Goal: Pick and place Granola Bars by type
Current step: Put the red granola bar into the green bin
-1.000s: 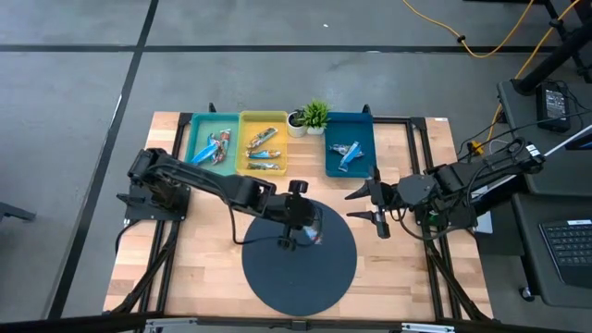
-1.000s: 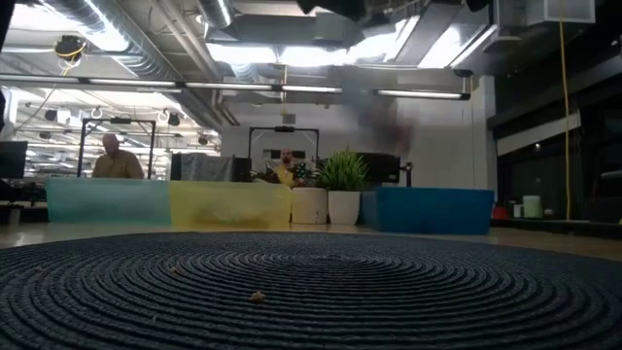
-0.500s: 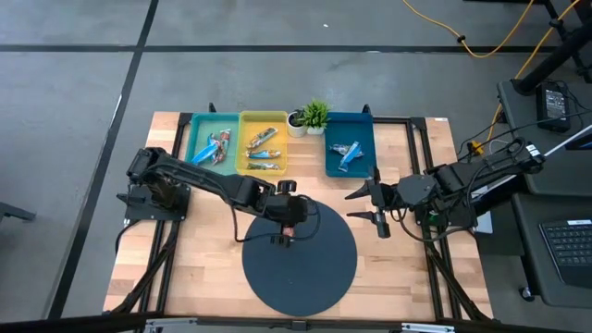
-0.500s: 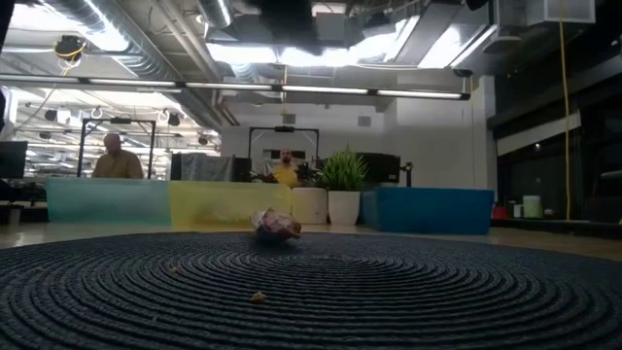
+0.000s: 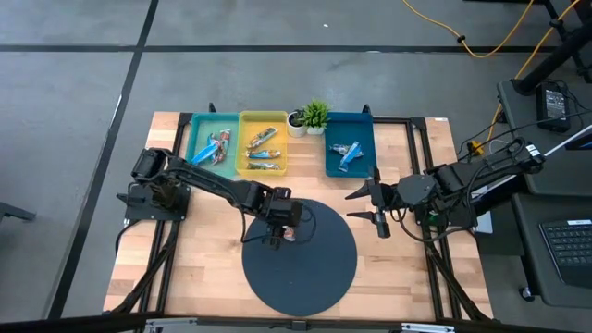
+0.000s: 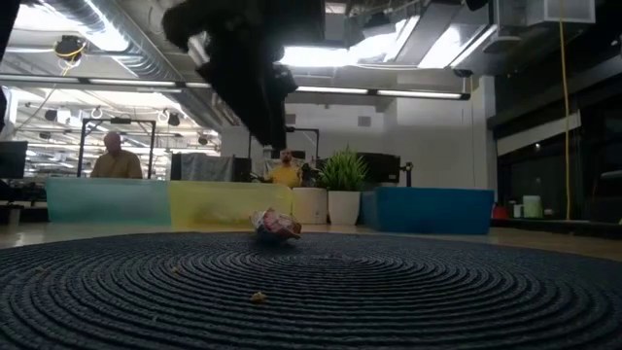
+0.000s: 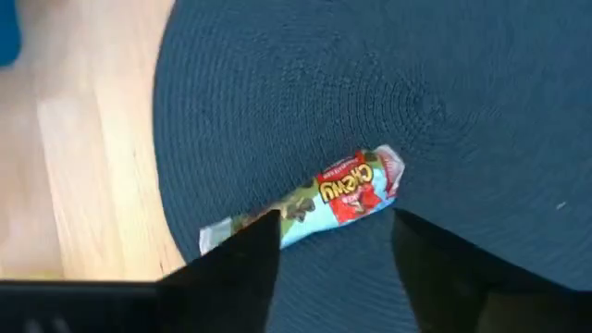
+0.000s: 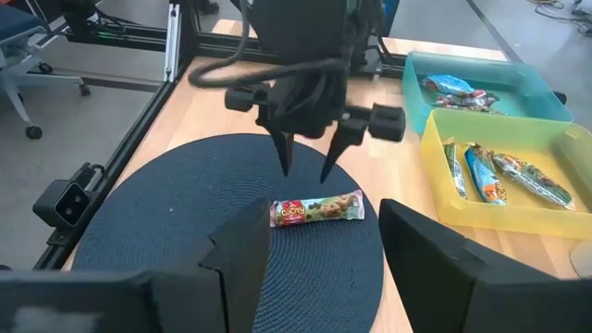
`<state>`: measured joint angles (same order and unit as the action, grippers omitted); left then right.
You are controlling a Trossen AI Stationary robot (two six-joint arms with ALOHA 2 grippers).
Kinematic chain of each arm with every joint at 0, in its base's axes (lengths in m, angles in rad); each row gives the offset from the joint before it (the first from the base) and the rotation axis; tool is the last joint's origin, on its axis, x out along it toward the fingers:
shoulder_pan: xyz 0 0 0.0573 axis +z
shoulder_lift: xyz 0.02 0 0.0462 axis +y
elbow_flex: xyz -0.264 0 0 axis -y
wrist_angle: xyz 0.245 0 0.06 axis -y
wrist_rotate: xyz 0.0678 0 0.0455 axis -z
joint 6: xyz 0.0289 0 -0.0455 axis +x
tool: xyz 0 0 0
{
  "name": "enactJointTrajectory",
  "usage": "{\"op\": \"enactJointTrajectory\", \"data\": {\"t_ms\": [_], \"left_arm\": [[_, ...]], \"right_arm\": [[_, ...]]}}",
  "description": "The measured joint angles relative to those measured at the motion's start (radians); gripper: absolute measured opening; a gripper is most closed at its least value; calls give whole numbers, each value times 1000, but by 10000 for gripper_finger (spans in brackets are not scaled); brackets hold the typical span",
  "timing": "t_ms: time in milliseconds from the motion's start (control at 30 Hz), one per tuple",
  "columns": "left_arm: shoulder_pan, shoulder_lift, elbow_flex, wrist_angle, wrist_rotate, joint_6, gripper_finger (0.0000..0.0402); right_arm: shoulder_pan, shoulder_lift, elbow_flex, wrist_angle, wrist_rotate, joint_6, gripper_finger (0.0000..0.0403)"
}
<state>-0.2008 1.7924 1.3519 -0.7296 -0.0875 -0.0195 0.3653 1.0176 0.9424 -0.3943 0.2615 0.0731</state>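
While most of the round dark mat [image 5: 301,254] lies bare toward the near edge of the table [image 5: 199,273], one granola bar [image 5: 289,230] with a red end lies flat on the mat's far left part, close to its rim; in the left wrist view the bar [image 7: 305,200] sits on the weave with its pale end just inside the mat's edge, bare wood alongside. Directly above it hangs the left gripper [image 5: 276,228], fingers spread apart and pointing down with nothing between them; the right wrist view shows its two tips [image 8: 308,165] clear of the bar [image 8: 317,210], both a little beyond it. To the right of the mat, over open wood, the right gripper [image 5: 372,208] waits with its fingers wide and empty, well apart from the bar. Farther back, three trays stand in a row along the far edge: a teal tray [image 5: 193,141] holding several bars, a yellow tray [image 5: 243,139] touching it with more bars, and, past a small potted plant [image 5: 314,117], a blue tray [image 5: 329,159] with blue-wrapped bars. Between the mat and the trays runs a strip of uncovered wood. In the low view a person [image 6: 117,158] shows in the room behind the trays.
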Motion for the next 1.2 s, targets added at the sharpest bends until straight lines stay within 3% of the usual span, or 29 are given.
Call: {"op": "enactJointTrajectory", "data": {"t_ms": [200, 500, 833, 1200], "left_arm": [[0, 0, -90, 79, -41, 197, 243], [7, 0, -191, 222, -69, 411, 249], [27, 8, -250, 369, -66, 510, 247], [38, 85, -248, 374, 4, 508, 237]], "right_arm": [[0, 0, 0, -1, 0, 9, 206], [0, 0, 0, -1, 0, 49, 206], [0, 0, 0, -1, 0, 82, 206], [0, 0, 0, -5, 0, 108, 206]]}}
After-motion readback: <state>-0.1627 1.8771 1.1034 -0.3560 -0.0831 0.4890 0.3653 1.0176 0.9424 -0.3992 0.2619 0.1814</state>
